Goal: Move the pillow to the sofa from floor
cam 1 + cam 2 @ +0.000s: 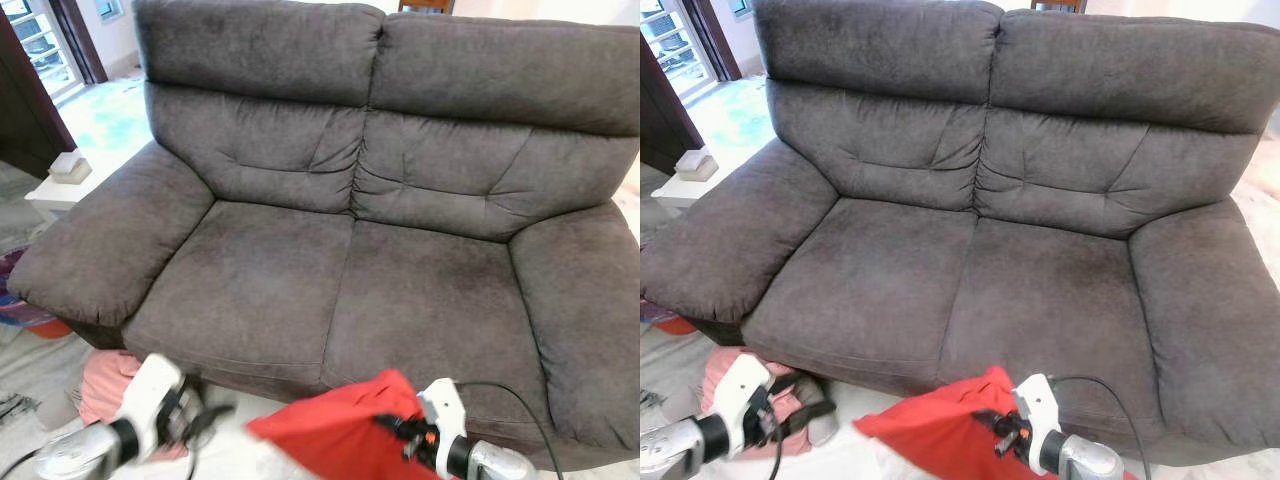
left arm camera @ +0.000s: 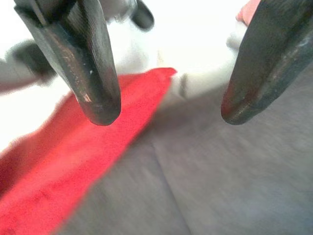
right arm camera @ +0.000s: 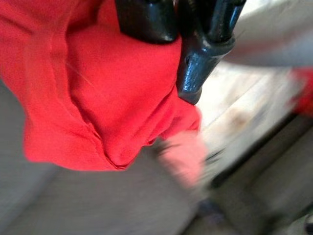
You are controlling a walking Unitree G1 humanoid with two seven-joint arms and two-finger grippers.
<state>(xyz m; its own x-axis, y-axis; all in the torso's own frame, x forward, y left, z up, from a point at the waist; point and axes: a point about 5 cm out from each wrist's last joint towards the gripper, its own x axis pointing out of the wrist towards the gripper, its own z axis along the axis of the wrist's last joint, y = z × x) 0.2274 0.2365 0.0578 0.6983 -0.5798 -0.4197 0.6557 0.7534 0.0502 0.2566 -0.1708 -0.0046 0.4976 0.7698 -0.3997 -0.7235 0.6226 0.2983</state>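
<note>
Already pillow (image 1: 335,435) off floor, pinched in right gripper (image 3: 171,36) jaws; left gripper (image 2: 164,115) jaws open; sofa (image 1: 340,290) placement remained.

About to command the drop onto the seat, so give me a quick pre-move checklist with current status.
1. Right end effector shut on the red pillow: ok.
2. Left end effector open, off the pillow: ok.
3. Pillow over the sofa seat: not ok, it hangs at the front edge.
4. Seat cushions free for landing: ok.
5. Pink cloth on the floor by the left arm, snag risk: cannot tell.
</note>
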